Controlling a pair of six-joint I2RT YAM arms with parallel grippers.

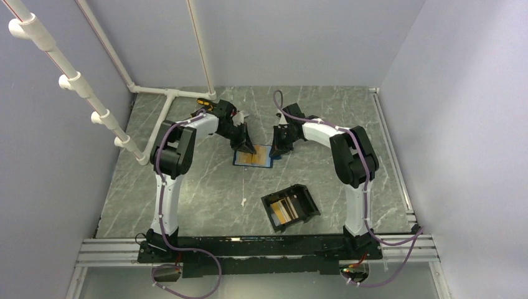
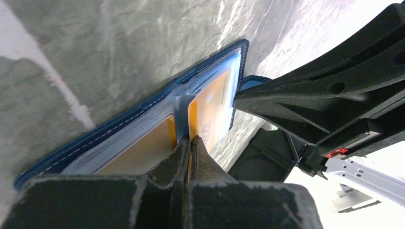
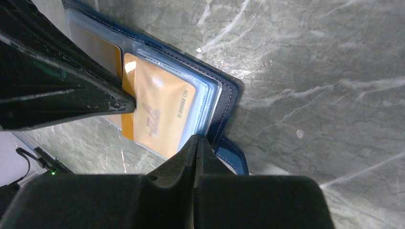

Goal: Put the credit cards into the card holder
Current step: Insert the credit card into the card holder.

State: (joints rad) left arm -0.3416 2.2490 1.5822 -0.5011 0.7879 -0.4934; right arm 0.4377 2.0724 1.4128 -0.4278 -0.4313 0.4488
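Note:
A dark blue wallet (image 1: pixel 239 163) lies open at the table's middle back, orange credit cards (image 1: pixel 255 157) in its clear sleeves. My left gripper (image 1: pixel 247 148) is shut on the edge of one credit card (image 3: pixel 160 112), which sticks partly out of its sleeve. In the left wrist view the left gripper (image 2: pixel 190 139) meets that card (image 2: pixel 212 107) at the fold. My right gripper (image 3: pixel 197 139) is shut, its tip on the sleeve edges at the wallet's (image 3: pixel 224 102) right side; whether it pinches a sleeve does not show. A black box sits nearer, a gold card (image 1: pixel 285 213) inside.
Another orange card (image 3: pixel 95 45) stays in the wallet's left sleeve. The wallet's blue strap (image 3: pixel 234 155) lies by my right fingertips. A white pipe frame (image 1: pixel 168 99) stands at the back left. A small white scrap (image 1: pixel 243 201) lies left of the black box. Grey walls enclose the table.

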